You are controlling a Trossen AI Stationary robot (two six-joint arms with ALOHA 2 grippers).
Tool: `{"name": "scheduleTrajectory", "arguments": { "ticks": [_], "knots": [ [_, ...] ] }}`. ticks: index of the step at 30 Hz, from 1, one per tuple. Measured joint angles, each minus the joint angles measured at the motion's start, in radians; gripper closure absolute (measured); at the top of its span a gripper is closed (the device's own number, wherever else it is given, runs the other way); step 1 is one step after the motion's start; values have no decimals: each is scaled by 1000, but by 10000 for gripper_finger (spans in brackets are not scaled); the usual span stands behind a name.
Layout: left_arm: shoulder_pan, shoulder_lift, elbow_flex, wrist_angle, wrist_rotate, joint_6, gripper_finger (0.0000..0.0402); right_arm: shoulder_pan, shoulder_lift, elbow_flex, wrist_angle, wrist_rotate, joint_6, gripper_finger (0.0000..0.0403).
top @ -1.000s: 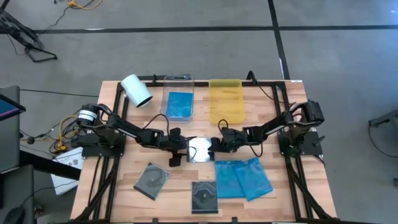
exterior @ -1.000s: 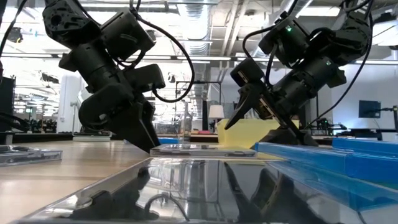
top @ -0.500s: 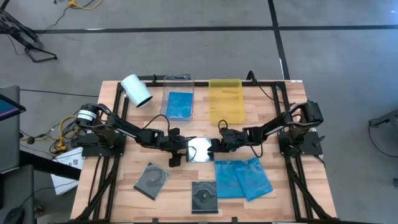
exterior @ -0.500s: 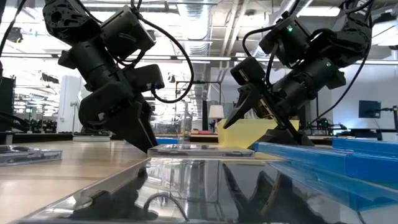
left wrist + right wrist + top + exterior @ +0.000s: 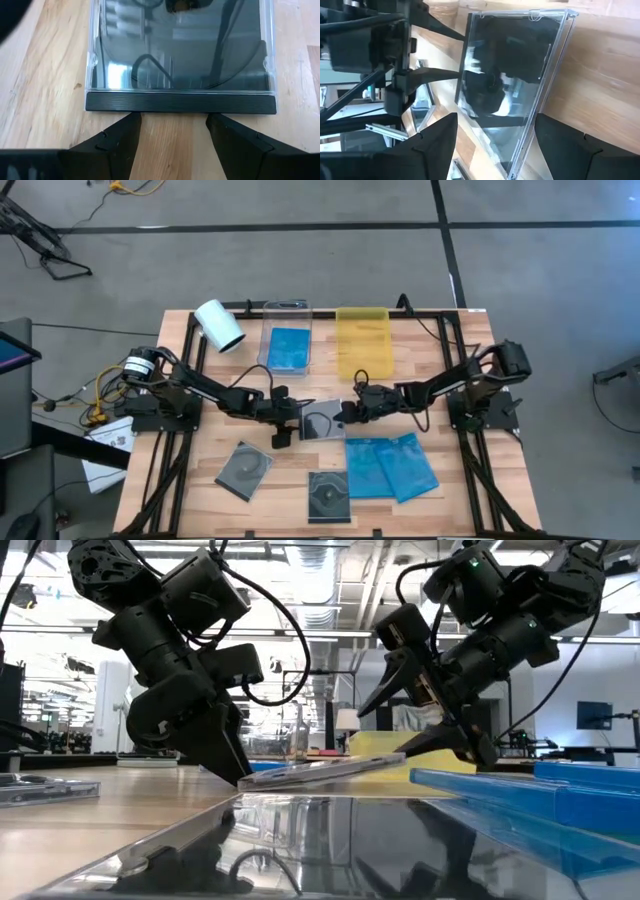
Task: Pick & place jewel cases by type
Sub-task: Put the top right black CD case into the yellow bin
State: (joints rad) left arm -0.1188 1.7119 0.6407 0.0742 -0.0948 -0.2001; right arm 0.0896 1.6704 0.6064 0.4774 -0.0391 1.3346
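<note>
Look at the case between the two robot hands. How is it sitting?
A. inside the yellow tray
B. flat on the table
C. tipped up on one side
C: in the low view the clear jewel case slopes, its edge by the right gripper raised off the table.

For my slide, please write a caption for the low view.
Two grippers meet at a clear disc case: the left gripper braces one edge on the table while the right gripper tilts the other edge up.
</note>
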Motion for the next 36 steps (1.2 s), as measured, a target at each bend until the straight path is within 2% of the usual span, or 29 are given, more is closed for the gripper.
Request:
{"name": "scheduleTrajectory", "arguments": {
  "ticks": [16, 23, 30, 36],
  "knots": [
    [2, -2, 0, -6, -14, -4, 171, 39, -3, 0, 27, -19, -24, 148],
    [2, -2, 0, -7, -17, -6, 171, 45, -50, 1, 55, -34, -47, 148],
    [3, -2, 0, 1, -21, -17, 171, 16, -119, -5, 43, 0, -89, 148],
    [3, -1, -2, 15, -25, -31, 171, -19, -98, -2, 37, -9, -78, 148]
  ]
}}
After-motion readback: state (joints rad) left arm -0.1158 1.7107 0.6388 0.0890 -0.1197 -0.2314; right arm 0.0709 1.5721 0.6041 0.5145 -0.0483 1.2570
